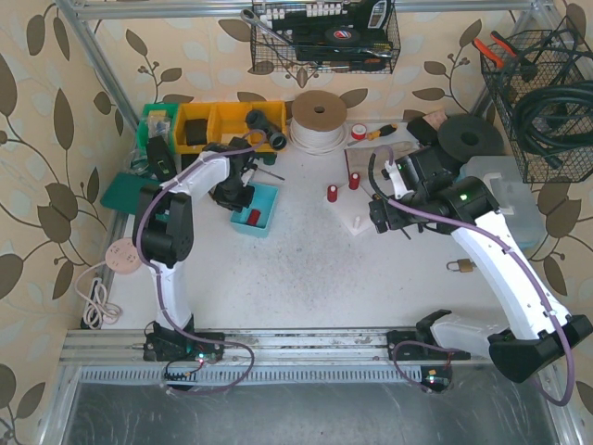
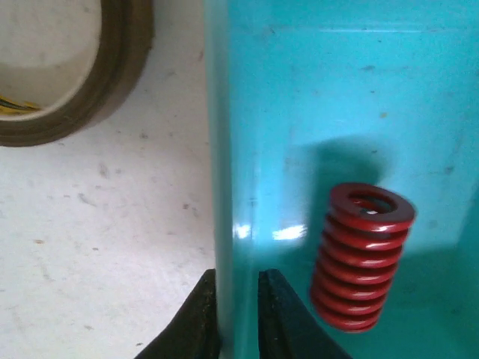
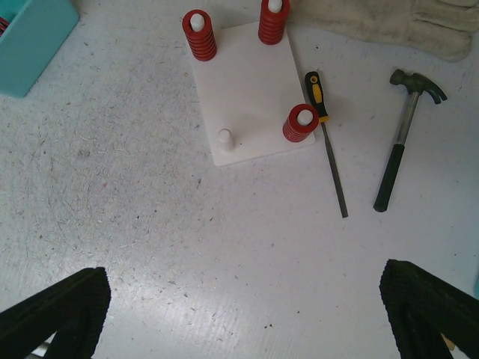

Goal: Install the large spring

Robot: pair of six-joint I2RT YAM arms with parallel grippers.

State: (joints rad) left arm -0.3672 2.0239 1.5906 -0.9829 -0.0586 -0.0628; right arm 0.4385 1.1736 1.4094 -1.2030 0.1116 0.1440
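Three of the four pegs on the flat white board (image 3: 251,82) carry ribbed red coils. The bare peg (image 3: 224,137), ahead of the wide-open, empty right gripper (image 3: 243,288), is left to fill. The glossy red spring (image 2: 361,256) lies in the smooth teal bin (image 2: 337,90), just right of the left gripper (image 2: 237,288), which is opening astride the bin's thin wall.

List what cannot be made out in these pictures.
- Left hand: hidden under its own wrist in the top view. Only the left wrist view shows its fingers parted astride the wall of the teal plastic bin.
- White peg plate: partly covered by the right arm in the top view.
- Right hand: fingers cut off by the bottom corners of the right wrist view.
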